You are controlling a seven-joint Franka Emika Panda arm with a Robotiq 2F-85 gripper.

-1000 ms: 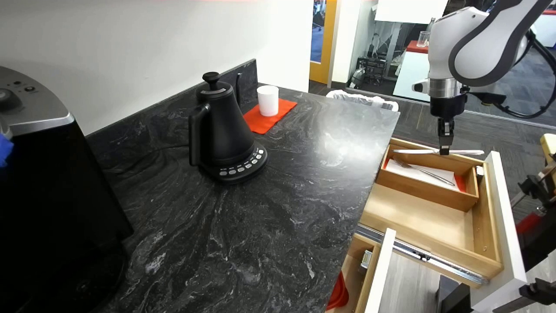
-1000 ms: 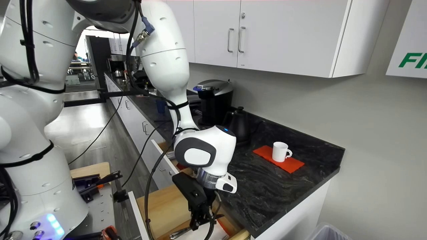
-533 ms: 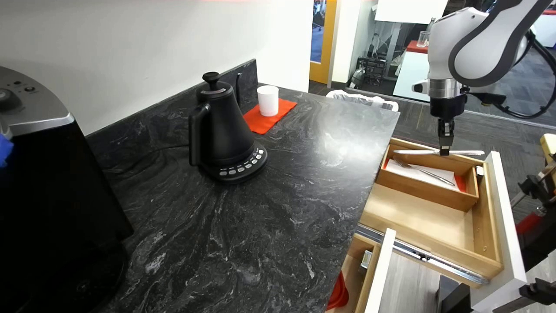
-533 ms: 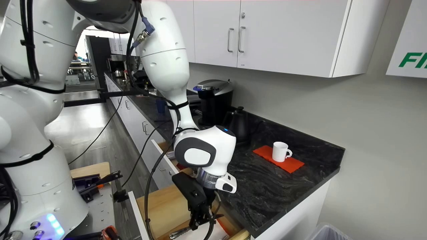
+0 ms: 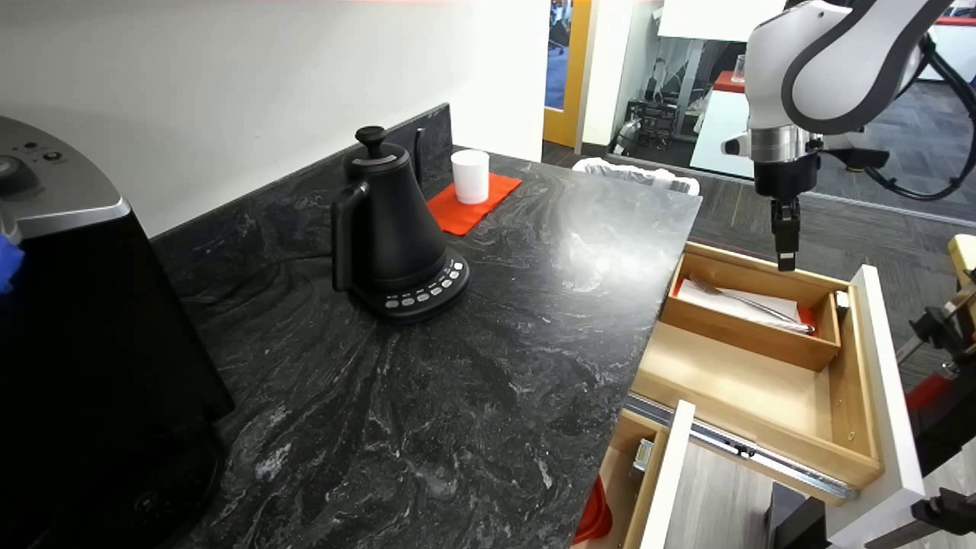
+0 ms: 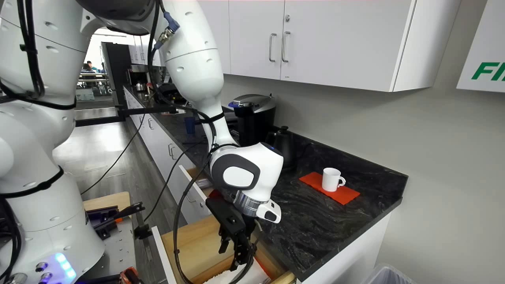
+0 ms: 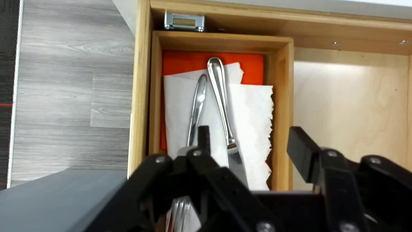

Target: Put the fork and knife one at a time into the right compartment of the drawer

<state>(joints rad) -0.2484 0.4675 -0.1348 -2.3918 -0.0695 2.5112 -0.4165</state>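
In the wrist view we see the end effector [image 7: 249, 145] over the drawer [image 7: 351, 106], its fingers [image 7: 300, 155] standing well apart. The knife [image 7: 225, 120] and the fork [image 7: 197, 108] lie below in the drawer's narrow compartment [image 7: 284, 106], near each other on white paper [image 7: 252, 129] over a red cloth [image 7: 185, 61]; part of each is hidden. On the desk [image 5: 496, 366], in both exterior views, stand a kettle [image 5: 393, 221] and a mug [image 6: 330, 180]

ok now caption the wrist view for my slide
Open claw above fork and knife, both lying in one drawer compartment.
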